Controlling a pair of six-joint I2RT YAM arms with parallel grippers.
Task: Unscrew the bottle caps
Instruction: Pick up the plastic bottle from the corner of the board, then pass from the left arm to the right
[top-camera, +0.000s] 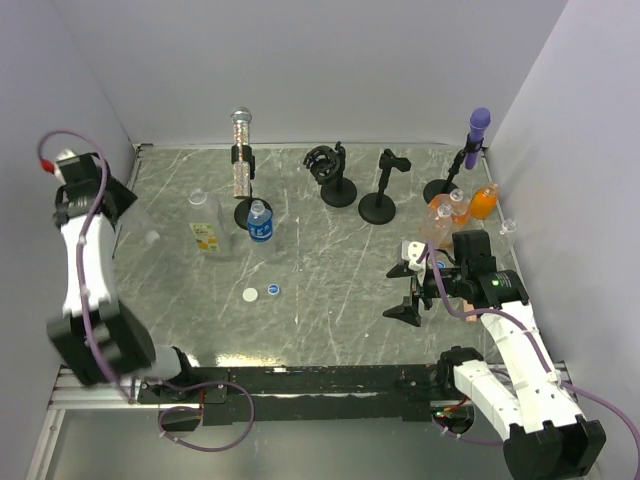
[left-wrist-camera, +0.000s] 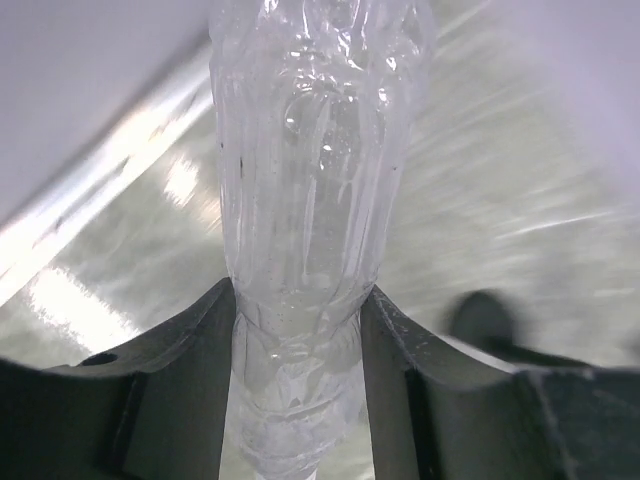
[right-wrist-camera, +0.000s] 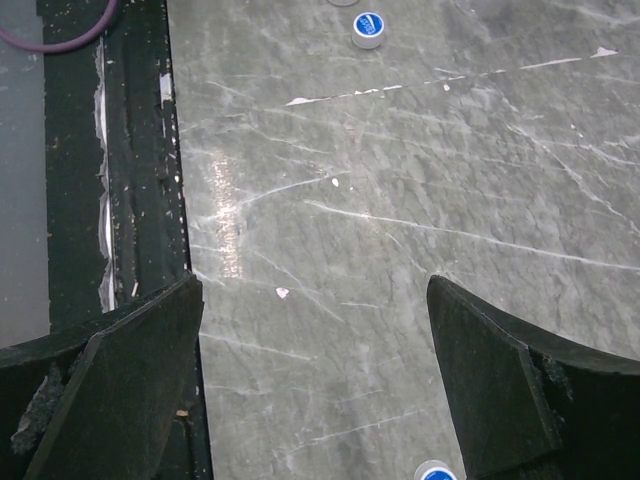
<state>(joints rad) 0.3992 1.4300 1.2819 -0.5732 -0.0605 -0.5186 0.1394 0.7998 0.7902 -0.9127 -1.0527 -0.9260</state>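
Above the bench (top-camera: 330, 260), far left side, the clear bottle (left-wrist-camera: 310, 200) is pinched between the left claw (left-wrist-camera: 298, 300) fingers. Its long axis runs straight out from the claw and the top is out of frame. The right claw (right-wrist-camera: 312, 285) is gaping wide with nothing in it, well apart on the right. I reckon it has to cross over to twist that top.

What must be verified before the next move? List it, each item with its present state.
1. Left pincer closed on the clear bottle: ok.
2. Cap on that bottle: cannot tell, neither end shows clearly.
3. Right pincer open: ok.
4. Right pincer at the held bottle: not ok, it hangs over bare table.
5. Blue-labelled bottle upright and uncapped: ok.
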